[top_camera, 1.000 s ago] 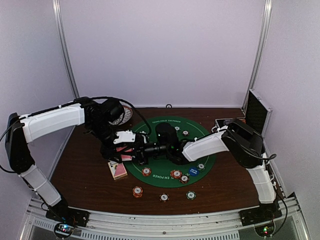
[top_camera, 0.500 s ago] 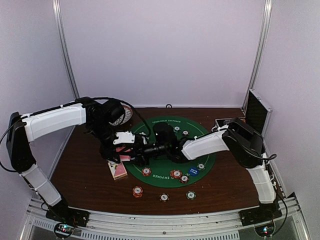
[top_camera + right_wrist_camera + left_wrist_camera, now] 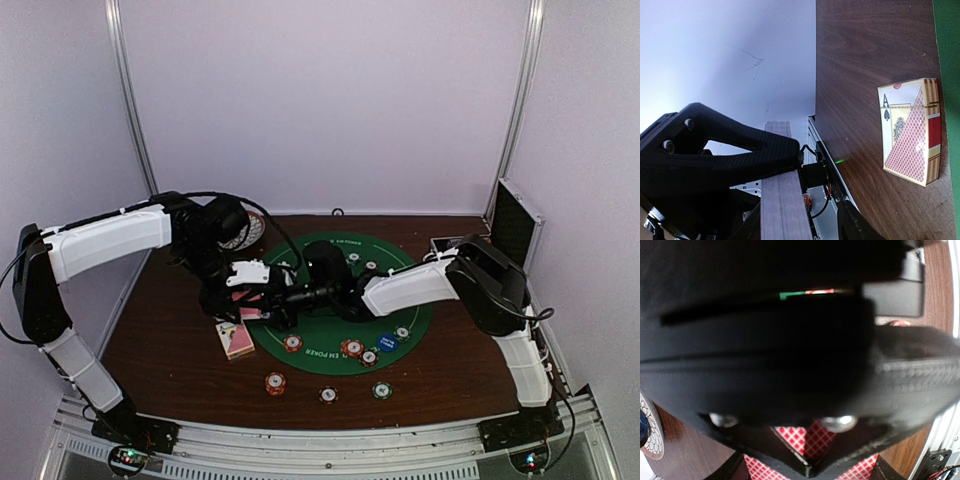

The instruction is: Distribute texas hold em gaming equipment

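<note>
The left claw pinched the pink-backed playing cards edge-on, and the stack lay directly between the spread fingers of the right claw, its long axis running along them, apparently touching one finger and just clear of the other.
</note>
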